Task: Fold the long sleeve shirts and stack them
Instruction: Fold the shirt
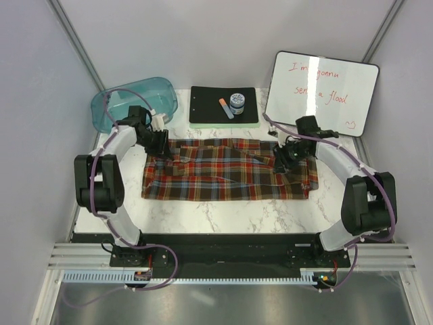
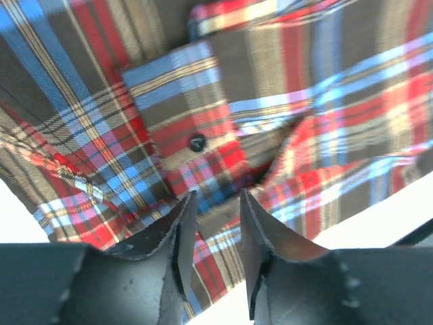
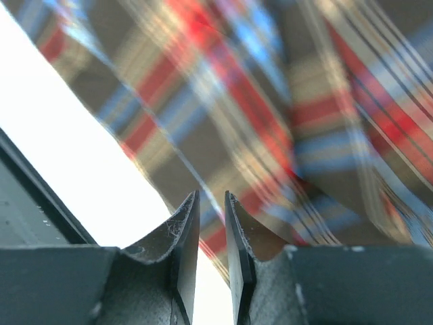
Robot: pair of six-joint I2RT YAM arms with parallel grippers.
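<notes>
1. Shows the plaid shirt (image 1: 226,172) spread flat along the middle of the marble bench (image 1: 223,220).
2. Places the left fingers (image 2: 172,237) low over its far left corner, narrowly apart, gripping nothing.
3. Places the right fingers (image 3: 179,237) over its right part, a slit apart, nothing between.

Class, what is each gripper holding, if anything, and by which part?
Left gripper: jaws apart over the plaid shirt, nothing pinched. Right gripper: jaws narrow over the shirt's right part; it holds nothing.
</notes>
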